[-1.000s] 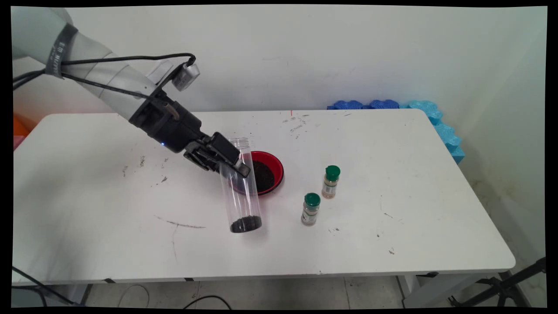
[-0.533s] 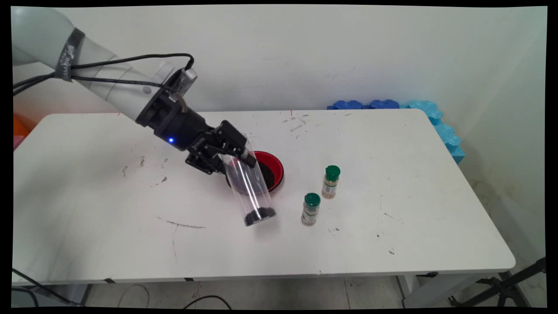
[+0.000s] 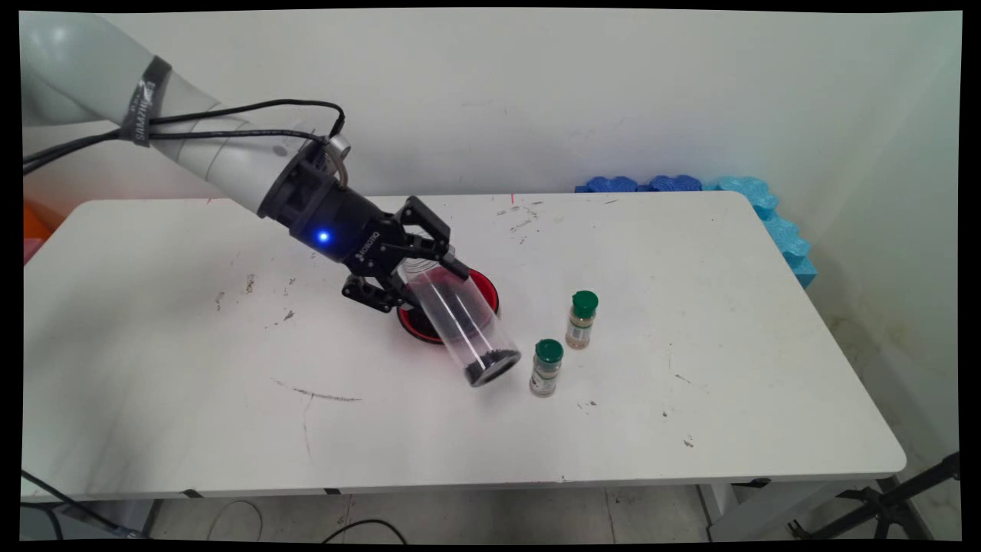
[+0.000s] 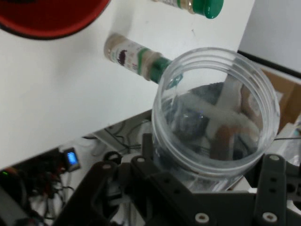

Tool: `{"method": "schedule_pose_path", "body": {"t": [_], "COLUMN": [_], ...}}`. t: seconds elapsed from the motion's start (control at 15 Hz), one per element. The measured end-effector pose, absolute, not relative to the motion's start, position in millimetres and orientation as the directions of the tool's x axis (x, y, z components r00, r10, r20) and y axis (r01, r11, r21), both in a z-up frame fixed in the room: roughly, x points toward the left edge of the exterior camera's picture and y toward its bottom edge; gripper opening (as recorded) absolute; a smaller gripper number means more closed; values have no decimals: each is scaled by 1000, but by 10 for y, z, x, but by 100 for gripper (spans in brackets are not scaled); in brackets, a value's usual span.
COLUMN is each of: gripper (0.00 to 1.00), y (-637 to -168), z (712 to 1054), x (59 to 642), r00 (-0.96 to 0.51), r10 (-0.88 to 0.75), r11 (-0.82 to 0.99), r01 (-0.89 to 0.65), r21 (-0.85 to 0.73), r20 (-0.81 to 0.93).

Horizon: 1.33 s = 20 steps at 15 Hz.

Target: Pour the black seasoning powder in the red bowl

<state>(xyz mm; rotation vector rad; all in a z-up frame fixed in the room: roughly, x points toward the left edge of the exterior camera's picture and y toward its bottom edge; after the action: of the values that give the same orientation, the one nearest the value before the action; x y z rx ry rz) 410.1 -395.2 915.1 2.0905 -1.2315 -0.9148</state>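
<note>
— Holding what?
— The gripper (image 3: 426, 270) is clamped near the open mouth of a clear jar (image 3: 460, 323), tilted above the table's (image 3: 690, 429) middle.
— Which way does it lie?
— Dark-grained base slants down toward the near spice bottle (image 3: 546, 367), over the red bowl (image 3: 486, 289).

The arm (image 3: 207, 146) is white and tubular, with a dark lettered strap (image 3: 146, 103) wrapped around it. Black cables (image 3: 230, 123) run along it to a small grey camera box (image 3: 336, 147). Its wrist is black with a blue light (image 3: 323, 237) and white lettering. The end effector (image 3: 429, 268) is a black linkage with silver screws (image 4: 202, 217).
</note>
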Motion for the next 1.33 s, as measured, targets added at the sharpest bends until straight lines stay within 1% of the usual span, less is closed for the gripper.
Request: {"method": "schedule_pose_path", "body": {"t": [0.6,1.33], "gripper": [0,0], "y": [-4118,-4309], "z": [9058,8868], "x": [4086,4221], "r00": [454,480], "r10": [-727,-480], "r11": [-674,-858], "r01": [-325,-84], "r21": [664,507], "r20": [-516,-734]}}
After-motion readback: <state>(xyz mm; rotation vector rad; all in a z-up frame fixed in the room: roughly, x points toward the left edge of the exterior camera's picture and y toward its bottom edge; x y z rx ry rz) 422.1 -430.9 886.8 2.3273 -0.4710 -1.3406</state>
